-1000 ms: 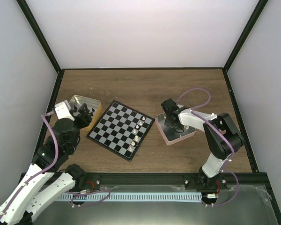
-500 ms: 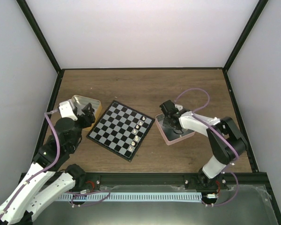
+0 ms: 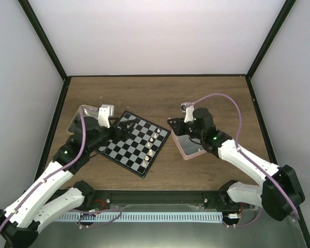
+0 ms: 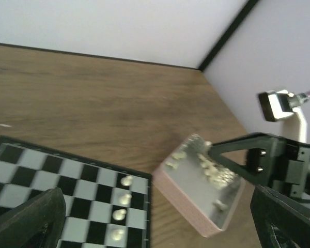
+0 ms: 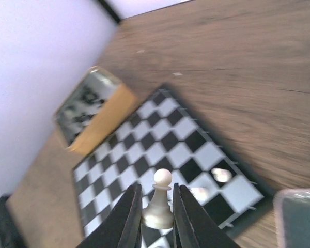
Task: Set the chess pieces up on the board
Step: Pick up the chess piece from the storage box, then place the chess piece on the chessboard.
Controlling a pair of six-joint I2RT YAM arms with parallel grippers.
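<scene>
Right wrist: right pincer (image 5: 156, 214) clamps a cream pawn (image 5: 161, 195) low down; it looks light, slick, easily twisted. Left pincer (image 4: 155, 219) gapes empty.

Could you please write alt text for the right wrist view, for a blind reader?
The right hand pinches a cream-white pawn upright, the chessboard beyond it. A gold tin holding dark pieces sits past the board on the wooden table.

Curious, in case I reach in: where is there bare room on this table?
Bare wood: behind the board and pink tray up to the back wall. Crowded: between board and tray, where the right tool holds a pawn.
</scene>
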